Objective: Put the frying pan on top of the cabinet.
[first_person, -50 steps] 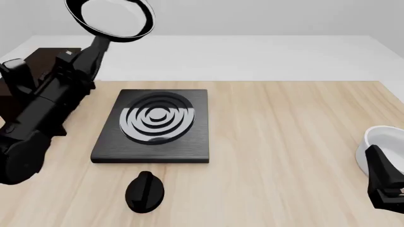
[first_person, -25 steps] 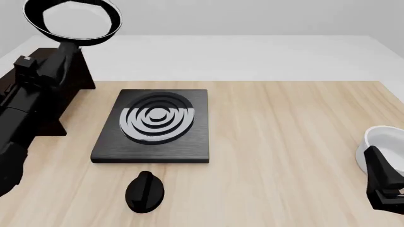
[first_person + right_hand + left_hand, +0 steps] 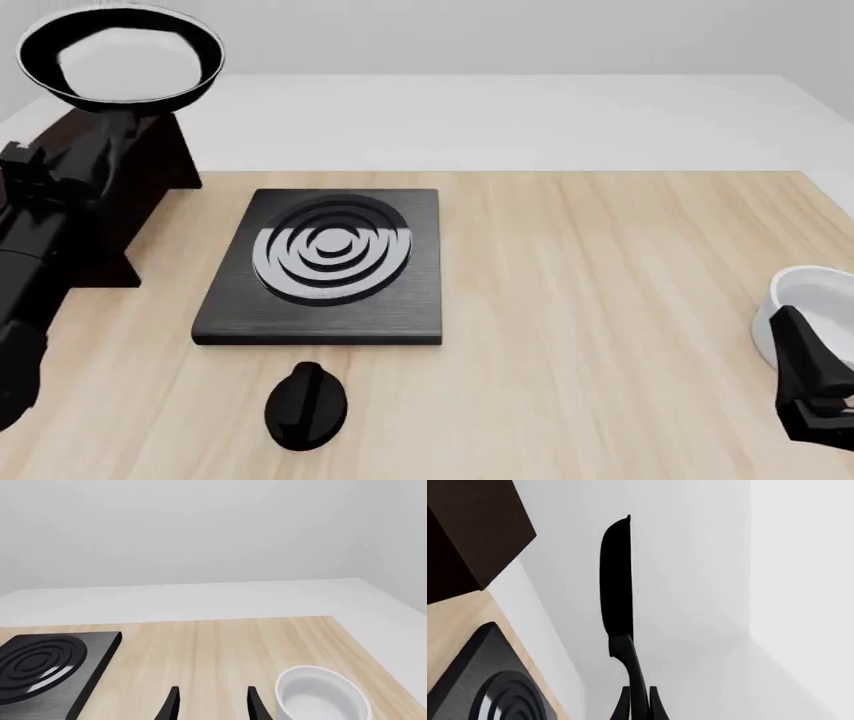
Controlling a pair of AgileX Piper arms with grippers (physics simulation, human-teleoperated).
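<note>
Front view: your left pincer pinches the pan by its handle, holding it tilted up in the air above the cabinet at the bench's far left; the pan's face is turned toward the camera, so if you let go now it would likely drop on edge and roll off the cabinet; level it first; the long handle gives leverage, so a fast swing could twist the pan in the grip; the stove plate and dial lie in the middle, the bowl at the right beside the right pincer, well apart from the work.

Left wrist view: the pan shows edge-on, its handle pinched between the fingers; the cabinet sits off to one side, not under the pan, so lowering here may miss the top or clip its corner.

Right wrist view: the right pincer is spread and idle over pale wood; the bowl is just beside it; walls and floor are plain white.
</note>
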